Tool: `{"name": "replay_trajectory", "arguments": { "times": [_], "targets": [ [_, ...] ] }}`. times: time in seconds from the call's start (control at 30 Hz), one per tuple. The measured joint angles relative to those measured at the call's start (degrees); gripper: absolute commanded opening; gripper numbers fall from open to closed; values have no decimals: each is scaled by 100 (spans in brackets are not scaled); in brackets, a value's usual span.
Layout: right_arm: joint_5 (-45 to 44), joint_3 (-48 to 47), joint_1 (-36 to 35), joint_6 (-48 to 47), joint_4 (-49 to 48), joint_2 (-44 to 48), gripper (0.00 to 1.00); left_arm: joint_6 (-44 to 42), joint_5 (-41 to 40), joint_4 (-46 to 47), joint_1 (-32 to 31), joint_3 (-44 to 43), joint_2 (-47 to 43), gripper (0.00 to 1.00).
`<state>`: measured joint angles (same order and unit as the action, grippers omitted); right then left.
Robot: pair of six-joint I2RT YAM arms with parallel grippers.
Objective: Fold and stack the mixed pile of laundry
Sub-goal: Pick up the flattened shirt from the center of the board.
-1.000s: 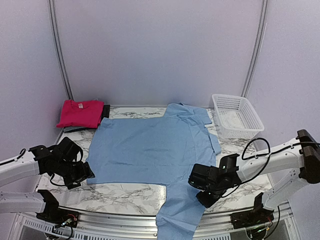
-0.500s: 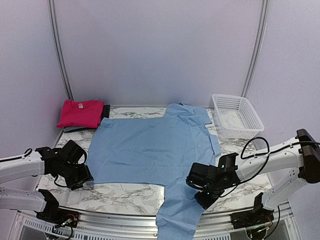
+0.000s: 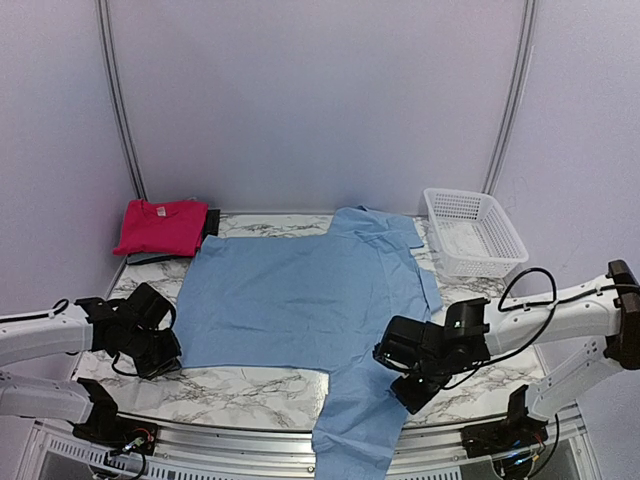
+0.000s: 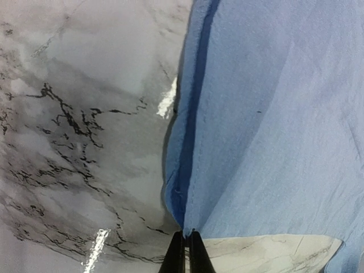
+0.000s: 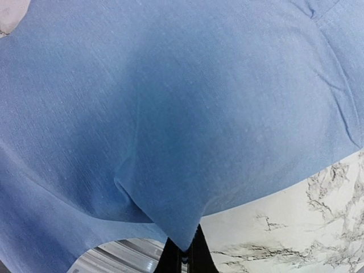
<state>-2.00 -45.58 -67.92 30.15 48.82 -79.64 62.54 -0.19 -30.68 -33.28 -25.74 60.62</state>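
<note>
A light blue collared shirt [image 3: 305,295] lies spread flat over the middle of the marble table, one sleeve hanging over the near edge. My left gripper [image 3: 172,358] is shut on the shirt's [image 4: 273,114] near left hem corner, the cloth pinched between the black fingertips [image 4: 175,256]. My right gripper [image 3: 395,372] is shut on a fold of the shirt [image 5: 170,114] at its near right side, by the sleeve. A folded pink-red T-shirt [image 3: 160,226] rests on a dark folded garment [image 3: 210,222] at the back left.
A white slatted basket [image 3: 475,232] holding something pale stands at the back right. The table's near metal rail [image 3: 250,440] runs between the arm bases. Bare marble [image 4: 85,114] lies left of the shirt.
Both grippers have closed on the shirt: the left slid in to the hem corner and pinched it, the right tightened on the fold by the sleeve and lifted slightly.
</note>
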Motion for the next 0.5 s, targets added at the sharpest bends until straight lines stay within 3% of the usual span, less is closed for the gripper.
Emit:
{"name": "replay_trajectory", "arguments": {
  "times": [0.33,0.5],
  "targets": [
    [-15,-476,-103,98,428,487,0,26,7,-807,0,-127,-1097,0],
    [-179,-1123,125,37,658,498,0,-17,-81,-1167,138,-706,-946,0]
  ]
}}
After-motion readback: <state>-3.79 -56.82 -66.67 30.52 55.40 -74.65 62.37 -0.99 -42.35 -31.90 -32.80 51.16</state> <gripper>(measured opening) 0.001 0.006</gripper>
